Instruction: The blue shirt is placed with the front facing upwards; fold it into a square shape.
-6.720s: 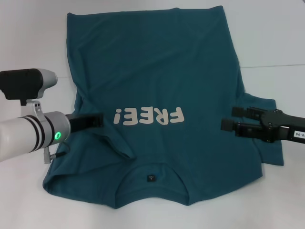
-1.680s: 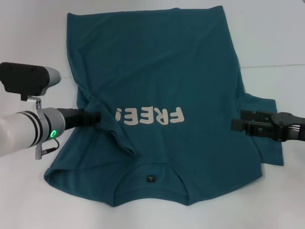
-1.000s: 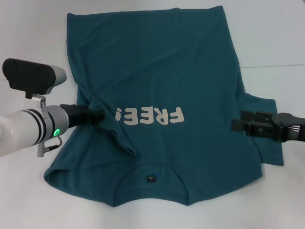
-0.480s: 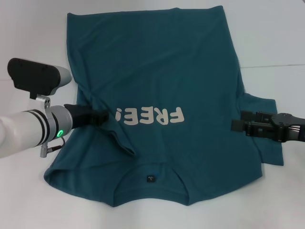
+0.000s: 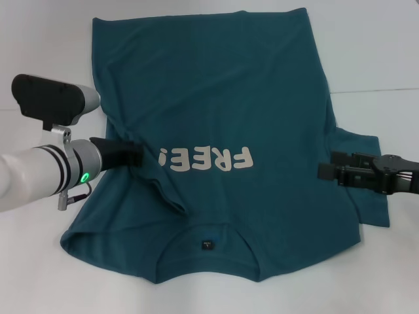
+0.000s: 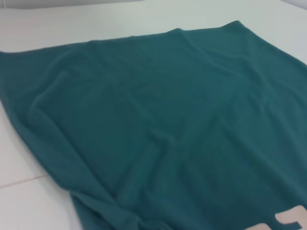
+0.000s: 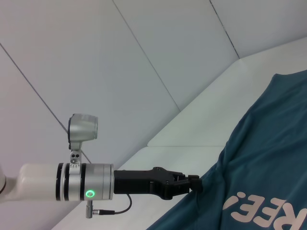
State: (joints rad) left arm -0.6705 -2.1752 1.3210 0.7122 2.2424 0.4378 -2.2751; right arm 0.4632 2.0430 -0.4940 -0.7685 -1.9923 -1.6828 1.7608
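The blue shirt [image 5: 222, 137] lies flat on the white table [image 5: 380, 52], front side up. Its collar is at the table's near edge and its bottom hem is toward the far edge, so its long way runs from near to far. The white "FREE!" print [image 5: 204, 159] sits across the middle. On the left side the cloth is bunched into folds where the sleeve is tucked in. The right sleeve still sticks out flat toward the right edge.

The left end effector [image 5: 131, 155] is right at those bunched folds, touching the shirt just beside the print. Its tips look partly open in the cloth, and it seems to be closing on a fold there. The right end effector [image 5: 325, 171] sits well above the shirt at the inner end of the right sleeve, with its fingers a narrow way apart and nothing between them.

Each arm is nearest its own side of the shirt, so the next fold likely goes sideways, across the long way
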